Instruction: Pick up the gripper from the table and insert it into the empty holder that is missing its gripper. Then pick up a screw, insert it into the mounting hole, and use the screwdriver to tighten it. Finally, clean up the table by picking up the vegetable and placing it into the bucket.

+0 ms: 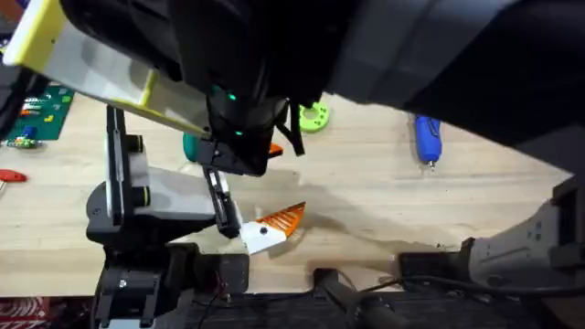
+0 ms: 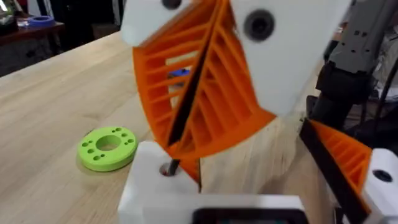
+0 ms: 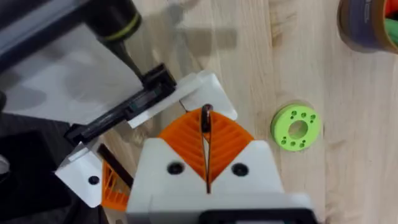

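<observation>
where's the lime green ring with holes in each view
overhead: the lime-green ring lies on the table top, far centre, partly behind the dark arm.
left wrist: on the wood, lower left.
right wrist: right of centre.
Shared landmark: the light wooden table.
</observation>
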Controlling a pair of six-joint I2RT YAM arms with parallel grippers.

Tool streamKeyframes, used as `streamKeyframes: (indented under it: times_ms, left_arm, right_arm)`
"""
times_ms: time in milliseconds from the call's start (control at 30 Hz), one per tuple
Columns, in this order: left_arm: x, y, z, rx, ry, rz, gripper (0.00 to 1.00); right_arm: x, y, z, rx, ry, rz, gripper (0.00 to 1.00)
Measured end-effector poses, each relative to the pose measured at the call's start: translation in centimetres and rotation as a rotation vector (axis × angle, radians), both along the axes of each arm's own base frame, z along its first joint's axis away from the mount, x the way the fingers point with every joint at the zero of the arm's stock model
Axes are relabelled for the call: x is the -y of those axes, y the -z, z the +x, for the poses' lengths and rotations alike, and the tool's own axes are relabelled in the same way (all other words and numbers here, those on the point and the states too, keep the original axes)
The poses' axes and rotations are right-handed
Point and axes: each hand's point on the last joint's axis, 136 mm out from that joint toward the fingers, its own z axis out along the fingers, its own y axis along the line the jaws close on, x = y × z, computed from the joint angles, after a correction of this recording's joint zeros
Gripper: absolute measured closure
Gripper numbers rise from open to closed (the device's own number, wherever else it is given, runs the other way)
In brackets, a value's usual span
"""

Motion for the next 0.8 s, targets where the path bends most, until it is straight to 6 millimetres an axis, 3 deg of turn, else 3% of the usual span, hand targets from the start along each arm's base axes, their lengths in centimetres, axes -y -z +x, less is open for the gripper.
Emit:
streamKeyframes:
  times_ms: [167, 533, 800]
  left_arm:
    - [0.0, 0.0, 0.0, 0.0, 0.0, 0.0, 0.015]
    - [0.0, 0.0, 0.0, 0.0, 0.0, 0.0, 0.014]
    - [0.0, 0.0, 0.0, 0.0, 0.0, 0.0, 0.015]
  right_arm:
    - [0.2, -0.3, -0.1, 0.0, 0.0, -0.002, 0.991]
    - [0.4, -3.1, 0.9, 0.026, 0.023, 0.048, 0.991]
    - [1.5, -4.0, 0.4, 0.005, 0.024, 0.002, 0.991]
